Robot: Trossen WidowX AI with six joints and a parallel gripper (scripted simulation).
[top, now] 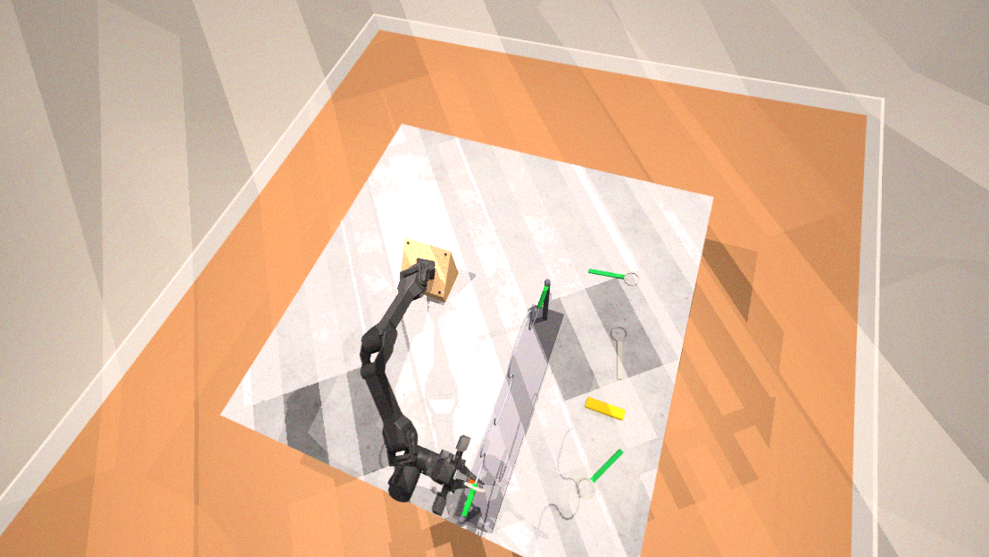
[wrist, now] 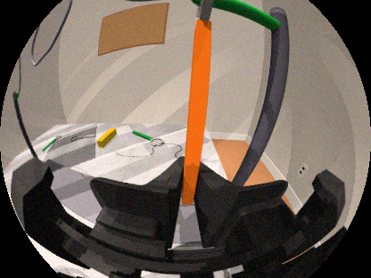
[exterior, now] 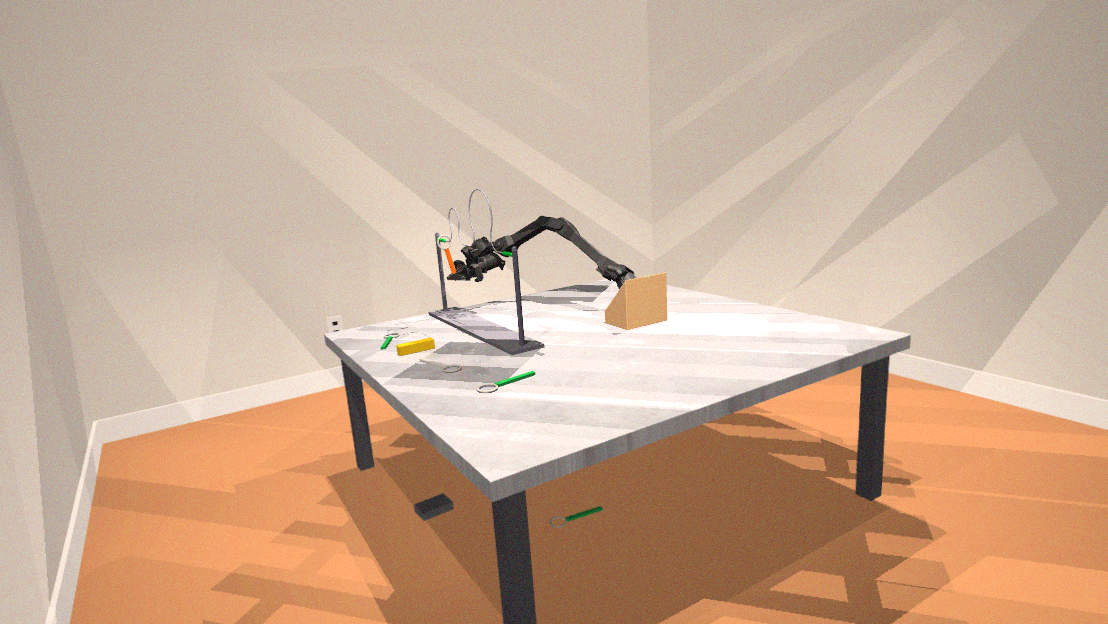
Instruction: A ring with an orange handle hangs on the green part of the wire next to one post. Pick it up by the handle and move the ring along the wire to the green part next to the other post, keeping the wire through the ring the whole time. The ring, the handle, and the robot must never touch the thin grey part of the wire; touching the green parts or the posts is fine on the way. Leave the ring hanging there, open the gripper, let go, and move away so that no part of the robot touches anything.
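My gripper (top: 473, 480) (exterior: 455, 274) (wrist: 186, 160) is shut on the lower end of the orange handle (exterior: 450, 260) (wrist: 200, 89), which points up from the fingers. The ring (top: 475, 487) (wrist: 205, 10), nearly edge-on in the wrist view, is around the green part (top: 468, 502) (wrist: 250, 12) beside the near post (exterior: 441, 282) (wrist: 278, 67). Whether the ring touches the wire is too small to tell. The thin grey wire (exterior: 477, 189) rises in loops towards the other green part (top: 543, 295) (exterior: 506, 253) at the far post (top: 545, 304) (exterior: 517, 302).
A dark base plate (top: 522, 387) joins the posts. Beyond it lie a yellow block (top: 605, 408) (exterior: 415, 346) (wrist: 107, 137), a pale-handled ring (top: 619, 356) and two green-handled rings, one near the block (top: 607, 465) and one near the far post (top: 606, 273). A wooden block (exterior: 645, 302) stands at my arm's base.
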